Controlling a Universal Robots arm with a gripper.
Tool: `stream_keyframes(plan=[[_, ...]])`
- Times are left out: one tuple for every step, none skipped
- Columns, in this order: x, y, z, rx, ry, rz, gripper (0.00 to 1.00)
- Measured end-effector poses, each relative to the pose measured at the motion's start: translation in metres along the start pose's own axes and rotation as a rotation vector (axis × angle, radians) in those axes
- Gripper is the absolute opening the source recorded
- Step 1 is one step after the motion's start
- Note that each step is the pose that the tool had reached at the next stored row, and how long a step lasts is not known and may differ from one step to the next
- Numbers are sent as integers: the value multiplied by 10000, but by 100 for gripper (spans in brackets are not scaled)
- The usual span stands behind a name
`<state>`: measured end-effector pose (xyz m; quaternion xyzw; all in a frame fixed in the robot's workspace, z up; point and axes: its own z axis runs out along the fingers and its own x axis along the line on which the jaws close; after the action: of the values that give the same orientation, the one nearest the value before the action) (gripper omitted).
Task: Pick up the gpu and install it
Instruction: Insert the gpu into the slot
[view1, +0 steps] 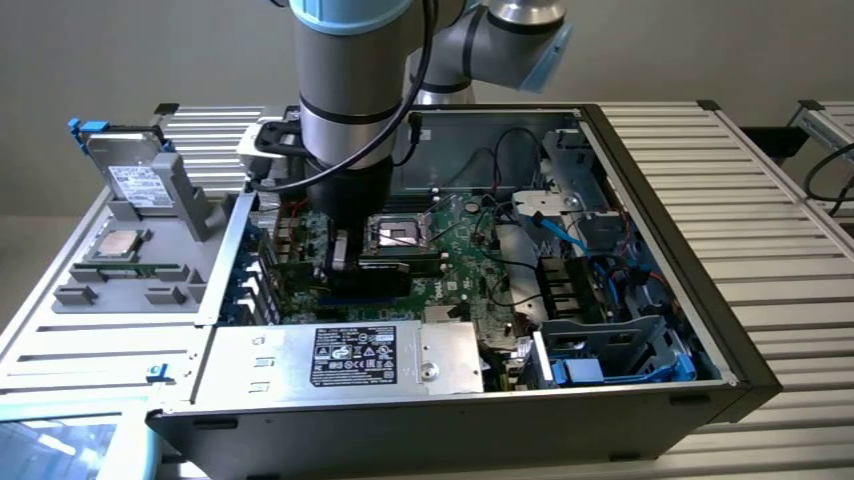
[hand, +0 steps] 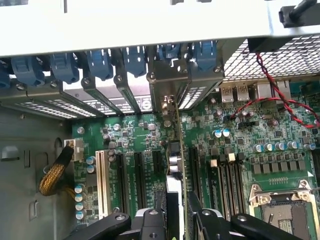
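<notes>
Jaws clamped on the gpu (hand: 175, 165) — card held upright, seen edge-on, low over the expansion slots of the motherboard (hand: 150, 130). Its far end points at the rear slot covers (hand: 100, 92). Arm (view1: 350, 100) reaches down inside the open computer case (view1: 467, 425) — seated or not, cannot tell.

The thick silver-grey tubular robot arm (view1: 344, 90), with pale blue joint caps, hangs nearly upright from the top of the exterior view, its last link pointing straight down. At its lower end sits the black two-fingered gripper (view1: 355, 255). In the wrist view the gripper (hand: 177, 222) has its black fingers (hand: 150, 222) partly closed, one on each side of the gpu (hand: 176, 160), a thin green circuit-board card seen edge-on and clamped upright between them.
</notes>
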<state>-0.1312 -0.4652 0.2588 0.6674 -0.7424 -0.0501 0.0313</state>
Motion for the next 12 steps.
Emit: stream_keyframes(plan=[[0,-3,0,0,0,0,28],[0,-3,0,0,-1,0,28],[0,-3,0,1,-1,0,28],[0,-4,-1,1,-1,-1,28],[0,-4,-1,0,0,-1,28],[0,-4,-1,1,1,-1,28],[0,-4,-1,1,6,0,28],[0,-6,-1,1,11,0,28],[-1,-8,-1,2,14,1,28],[-1,-12,-2,2,17,1,28],[-2,-18,-3,2,19,1,28],[-2,-24,-3,2,22,3,28]])
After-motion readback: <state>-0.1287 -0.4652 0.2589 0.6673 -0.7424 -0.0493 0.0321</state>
